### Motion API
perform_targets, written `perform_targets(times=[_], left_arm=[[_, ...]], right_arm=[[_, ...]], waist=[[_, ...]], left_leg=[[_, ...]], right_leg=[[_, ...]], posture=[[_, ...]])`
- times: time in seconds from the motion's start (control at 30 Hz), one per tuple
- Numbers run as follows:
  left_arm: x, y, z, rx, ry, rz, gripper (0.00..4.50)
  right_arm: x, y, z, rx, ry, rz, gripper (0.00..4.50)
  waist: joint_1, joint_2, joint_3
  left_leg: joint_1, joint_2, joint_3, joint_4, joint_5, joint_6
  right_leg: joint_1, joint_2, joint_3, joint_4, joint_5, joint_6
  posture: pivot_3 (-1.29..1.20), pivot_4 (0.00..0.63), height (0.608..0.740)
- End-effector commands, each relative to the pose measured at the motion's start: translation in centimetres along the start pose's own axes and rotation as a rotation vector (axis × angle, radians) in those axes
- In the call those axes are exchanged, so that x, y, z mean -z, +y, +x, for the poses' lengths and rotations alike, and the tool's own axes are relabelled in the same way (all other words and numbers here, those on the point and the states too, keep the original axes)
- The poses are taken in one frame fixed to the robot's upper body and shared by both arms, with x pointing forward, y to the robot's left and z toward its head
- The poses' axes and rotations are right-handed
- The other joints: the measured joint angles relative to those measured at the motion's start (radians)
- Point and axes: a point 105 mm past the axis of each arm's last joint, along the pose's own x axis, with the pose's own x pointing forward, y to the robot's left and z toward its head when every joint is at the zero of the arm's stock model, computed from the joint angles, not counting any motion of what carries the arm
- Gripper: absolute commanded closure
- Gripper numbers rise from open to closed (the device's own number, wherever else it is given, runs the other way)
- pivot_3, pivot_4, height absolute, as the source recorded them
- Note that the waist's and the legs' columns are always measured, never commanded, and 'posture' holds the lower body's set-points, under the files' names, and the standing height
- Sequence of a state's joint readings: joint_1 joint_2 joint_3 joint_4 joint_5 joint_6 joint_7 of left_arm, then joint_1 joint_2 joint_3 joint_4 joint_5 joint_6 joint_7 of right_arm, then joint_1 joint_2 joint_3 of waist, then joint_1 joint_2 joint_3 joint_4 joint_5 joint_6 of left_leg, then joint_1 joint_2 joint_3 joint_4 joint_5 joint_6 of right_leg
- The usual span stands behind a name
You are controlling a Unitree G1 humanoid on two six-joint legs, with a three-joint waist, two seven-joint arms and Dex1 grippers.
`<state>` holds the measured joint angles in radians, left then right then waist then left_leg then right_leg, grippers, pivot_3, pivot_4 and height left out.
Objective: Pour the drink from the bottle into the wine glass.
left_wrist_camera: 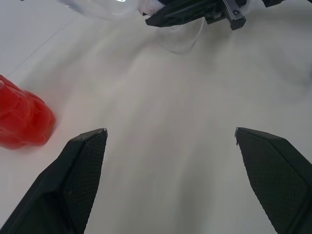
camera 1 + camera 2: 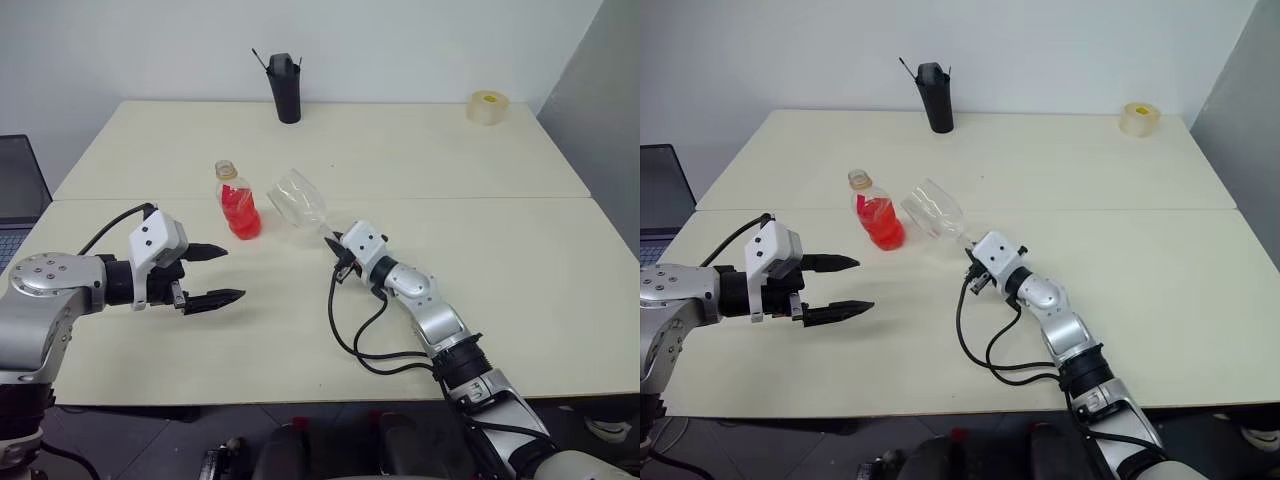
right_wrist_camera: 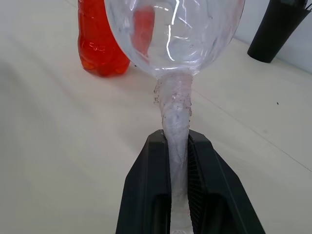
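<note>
The wine glass (image 3: 173, 34) is clear and glossy, the bottle (image 2: 238, 203) see-through plastic, the table (image 2: 500, 250) smooth and matt.

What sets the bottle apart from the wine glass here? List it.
The bottle stands upright on the table; the wine glass is tilted, its stem clamped in the right gripper. The bottle holds red drink; the glass is empty. The bottle is untouched, the glass held. Both are clear.

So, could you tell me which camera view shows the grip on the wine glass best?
The right wrist view: the right gripper is shut on the wine glass stem, close up. The head views show the glass tilted beside the bottle; the left wrist view catches an edge.
</note>
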<state>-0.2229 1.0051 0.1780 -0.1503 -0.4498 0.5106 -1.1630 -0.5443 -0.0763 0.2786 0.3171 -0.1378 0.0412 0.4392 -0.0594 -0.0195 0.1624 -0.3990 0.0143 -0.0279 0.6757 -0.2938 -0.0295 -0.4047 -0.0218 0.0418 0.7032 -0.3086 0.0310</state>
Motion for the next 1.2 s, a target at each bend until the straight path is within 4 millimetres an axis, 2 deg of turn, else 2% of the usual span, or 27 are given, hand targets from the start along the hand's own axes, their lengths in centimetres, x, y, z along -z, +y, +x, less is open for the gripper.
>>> perform_targets(times=[0.03,0.33,0.5,0.63,0.77,0.97,1.1,1.2], left_arm=[[-0.7,0.3,-0.3,-0.013,-0.007,0.038,0.00],[-0.8,0.5,0.1,-0.006,-0.004,0.047,0.00],[-0.8,0.7,0.0,-0.004,0.000,0.053,0.00],[-1.3,1.0,0.1,-0.016,-0.019,0.064,0.00],[-2.9,2.8,0.5,-0.122,-0.115,0.104,0.00],[-3.8,4.5,2.8,-0.235,-0.171,0.131,0.00],[-5.0,3.6,5.3,-0.207,-0.238,0.124,0.00],[-5.5,3.0,6.4,-0.184,-0.260,0.130,0.00]], right_arm=[[4.3,0.7,-1.8,-0.014,0.189,0.022,4.34],[8.0,0.2,-5.8,0.048,0.393,0.044,4.35],[7.9,1.0,-6.5,0.034,0.420,-0.012,4.35],[5.7,0.3,-5.7,0.070,0.306,-0.021,4.35],[2.6,-0.8,-5.0,0.086,0.201,0.022,4.35],[-1.4,-2.3,-5.9,0.060,0.075,0.051,4.35],[-3.7,-1.9,-7.3,-0.024,-0.012,0.095,4.35],[-4.7,-1.1,-8.1,-0.097,-0.049,0.149,4.35]], waist=[[0.004,0.000,0.000],[0.032,-0.003,-0.008],[0.034,-0.004,-0.010],[0.034,-0.007,-0.012],[0.034,-0.006,-0.011],[0.031,-0.003,-0.009],[0.030,-0.002,-0.007],[0.024,-0.002,-0.007]], left_leg=[[0.000,0.000,0.000,0.000,0.000,0.000],[0.001,-0.001,-0.002,0.000,0.000,0.000],[0.010,-0.002,-0.010,-0.002,-0.001,0.001],[0.018,-0.002,-0.010,-0.008,-0.001,0.001],[0.019,-0.003,-0.011,-0.010,-0.001,0.001],[0.016,-0.003,-0.011,-0.010,0.000,0.001],[0.014,-0.002,-0.011,-0.010,0.000,0.000],[0.014,-0.002,-0.011,-0.010,0.000,0.000]], right_leg=[[0.000,0.000,0.000,0.000,0.000,0.000],[0.006,-0.001,-0.002,-0.006,0.000,0.000],[0.020,-0.001,-0.005,-0.013,-0.001,0.001],[0.027,-0.001,-0.005,-0.018,-0.001,0.001],[0.029,-0.001,-0.007,-0.020,-0.001,0.001],[0.025,-0.001,-0.006,-0.020,0.000,0.001],[0.023,-0.001,-0.006,-0.020,0.000,0.001],[0.022,-0.001,-0.005,-0.019,0.000,0.001]], posture=[[0.00,0.150,0.740],[0.00,0.150,0.740],[0.00,0.150,0.740],[0.00,0.150,0.740],[0.00,0.150,0.740],[0.00,0.150,0.740],[0.00,0.150,0.740],[0.00,0.150,0.740]])
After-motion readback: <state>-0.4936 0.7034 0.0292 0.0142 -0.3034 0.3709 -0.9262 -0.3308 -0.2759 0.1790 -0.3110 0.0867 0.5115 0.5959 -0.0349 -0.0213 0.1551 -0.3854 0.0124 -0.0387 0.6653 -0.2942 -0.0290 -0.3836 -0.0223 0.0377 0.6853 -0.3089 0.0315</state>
